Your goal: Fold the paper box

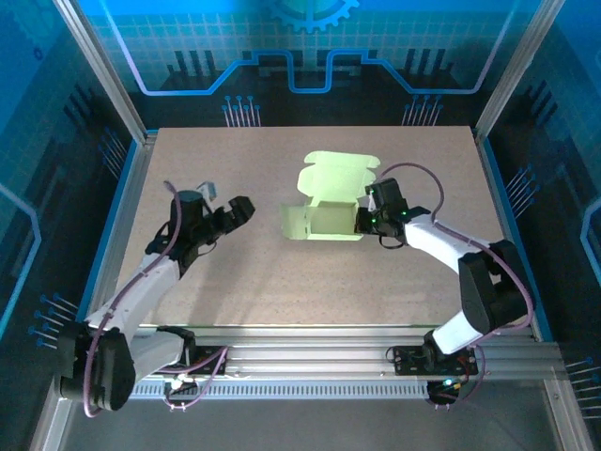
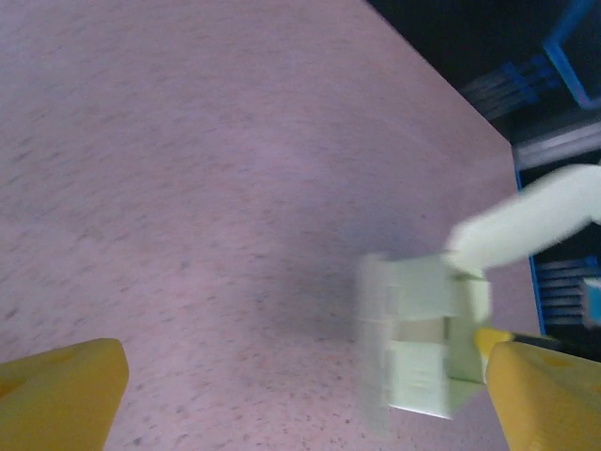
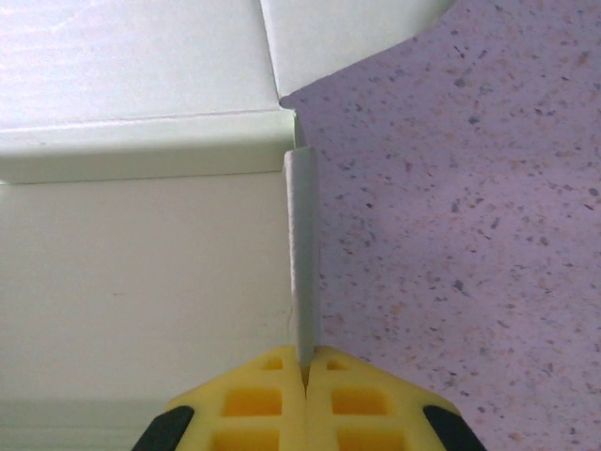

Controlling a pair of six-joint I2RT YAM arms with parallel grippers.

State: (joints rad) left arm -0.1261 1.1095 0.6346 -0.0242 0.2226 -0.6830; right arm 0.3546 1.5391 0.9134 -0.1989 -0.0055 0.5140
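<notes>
- Table [image 1: 282, 282]: speckled beige board inside an aluminium frame, carrying the one item below.
- Paper box [image 1: 329, 211]: pale lime-green card, part-folded, lying right of centre toward the far side. The top view gives most of its outline, with a lid flap lying flat behind it and a rounded tab at its left end. The left wrist view, blurred, shows the paper box [image 2: 423, 348] end-on. The right wrist view shows a thin upright wall edge-on.
- Left tool [image 1: 241, 209]: jaws spread wide, nothing between them, well left of the box.
- Right tool [image 3: 305, 368]: yellow fingers pressed together, pinching that thin wall at the box's right end.
</notes>
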